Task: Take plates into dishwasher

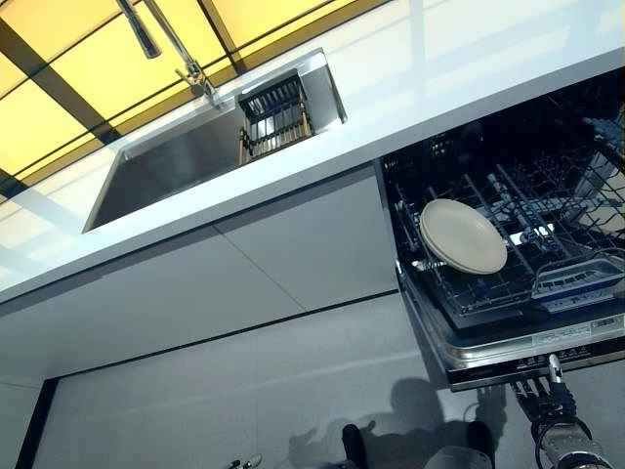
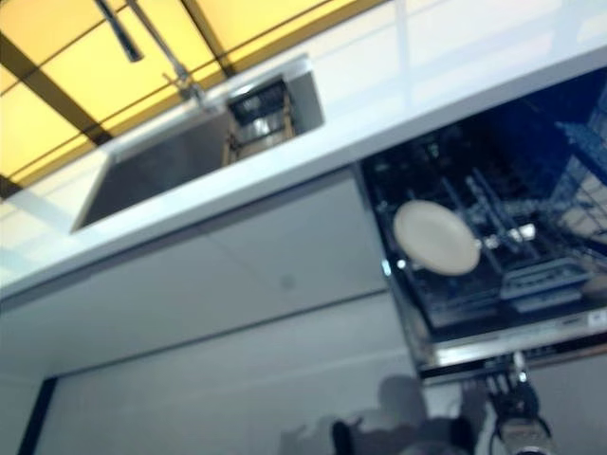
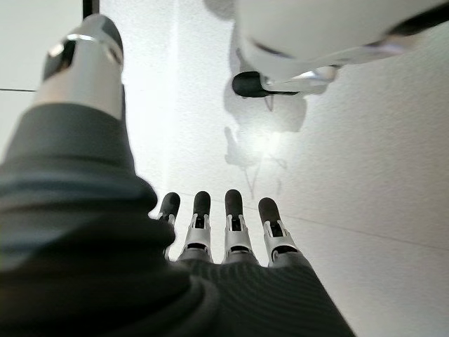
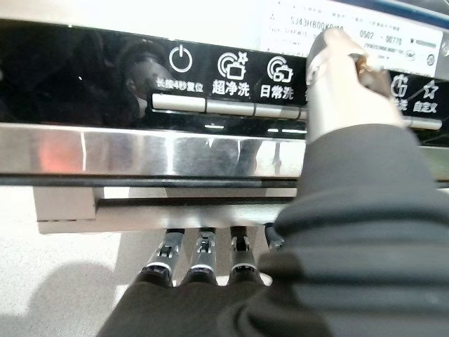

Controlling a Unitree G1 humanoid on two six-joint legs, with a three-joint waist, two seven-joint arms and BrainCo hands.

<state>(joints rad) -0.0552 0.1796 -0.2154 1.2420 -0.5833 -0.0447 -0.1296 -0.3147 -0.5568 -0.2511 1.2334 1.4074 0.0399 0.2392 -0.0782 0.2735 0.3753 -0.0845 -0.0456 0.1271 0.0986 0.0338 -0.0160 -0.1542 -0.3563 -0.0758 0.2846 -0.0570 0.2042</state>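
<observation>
Two cream plates stand on edge, close together, in the lower rack of the open dishwasher. The dishwasher door hangs open below them, its control strip facing me. My right hand is at the door's front edge. In the right wrist view its fingers reach straight up under the door's handle bar, tips hidden behind it, and its thumb lies across the buttons. My left hand hangs well above the floor with straight fingers and holds nothing.
A white counter runs above the dishwasher, with a steel sink, a tap and a dark dish rack in the sink. White cabinet fronts fill the space left of the dishwasher.
</observation>
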